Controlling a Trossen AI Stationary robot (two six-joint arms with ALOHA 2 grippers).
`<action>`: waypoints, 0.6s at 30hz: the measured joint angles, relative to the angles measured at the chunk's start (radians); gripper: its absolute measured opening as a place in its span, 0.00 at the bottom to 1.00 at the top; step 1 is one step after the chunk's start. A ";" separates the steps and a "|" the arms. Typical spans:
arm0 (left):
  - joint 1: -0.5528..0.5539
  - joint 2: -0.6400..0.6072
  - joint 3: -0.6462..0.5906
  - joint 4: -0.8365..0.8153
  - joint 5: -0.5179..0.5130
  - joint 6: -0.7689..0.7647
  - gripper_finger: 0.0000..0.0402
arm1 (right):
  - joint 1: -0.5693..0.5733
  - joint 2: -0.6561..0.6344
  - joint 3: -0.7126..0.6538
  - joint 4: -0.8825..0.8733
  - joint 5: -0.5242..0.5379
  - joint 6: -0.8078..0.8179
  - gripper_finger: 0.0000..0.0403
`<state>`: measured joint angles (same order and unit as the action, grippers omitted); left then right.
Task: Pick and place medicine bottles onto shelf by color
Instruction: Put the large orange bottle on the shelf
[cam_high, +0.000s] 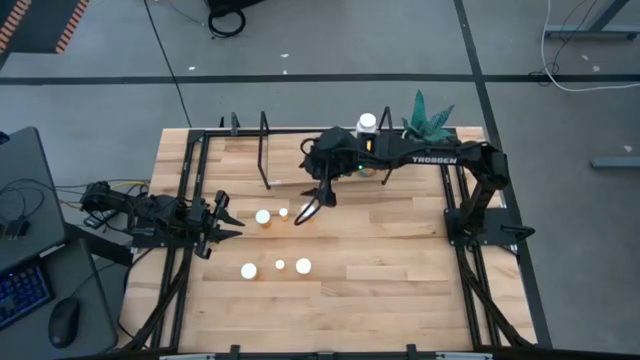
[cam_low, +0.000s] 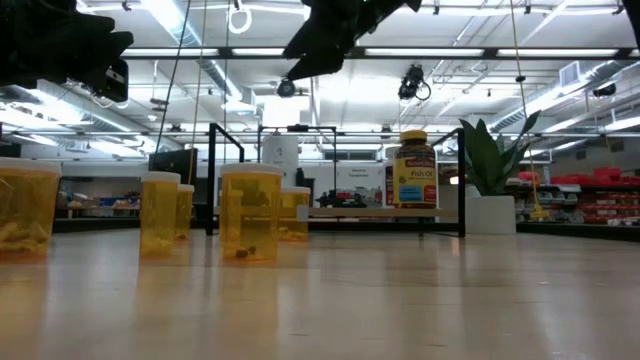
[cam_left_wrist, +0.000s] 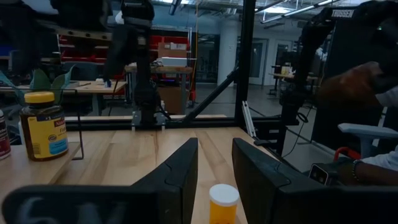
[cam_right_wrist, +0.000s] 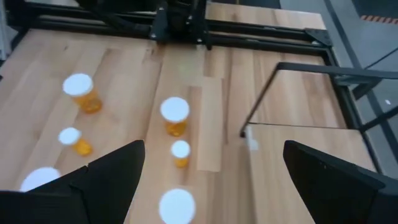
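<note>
Orange bottles (cam_low: 249, 212) stood nearest on the table (cam_high: 400, 270). Right gripper (cam_high: 308, 208) hovered above them, jaws spread wide; left gripper (cam_high: 226, 220) waited at the left, partly open and empty

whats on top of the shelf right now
On the shelf stands a dark amber bottle with a yellow lid, labelled Fish Oil. In the high view the right arm covers that end, so more bottles there cannot be ruled out.

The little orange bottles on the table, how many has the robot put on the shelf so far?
None that I can see. The shelf holds only the amber bottle and a white-capped bottle. Nothing is in hand: the right claw hangs open above the orange bottles, and the left claw waits nearly shut at the table's left side. Six orange bottles show on the table, all left to move.
</note>
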<state>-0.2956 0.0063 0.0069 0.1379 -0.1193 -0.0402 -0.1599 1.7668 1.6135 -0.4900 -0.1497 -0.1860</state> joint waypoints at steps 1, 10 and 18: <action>0.000 0.000 0.000 0.000 0.000 0.000 0.27 | 0.006 0.000 0.000 -0.001 0.000 0.000 0.98; 0.000 0.000 0.000 0.000 0.000 0.000 0.27 | 0.064 0.000 0.000 0.031 0.002 0.027 0.98; 0.000 0.000 0.000 0.000 0.000 0.000 0.27 | 0.118 0.016 0.000 0.086 0.057 0.035 0.98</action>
<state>-0.2955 0.0060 0.0070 0.1379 -0.1193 -0.0403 -0.0416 1.7824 1.6138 -0.4039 -0.0932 -0.1510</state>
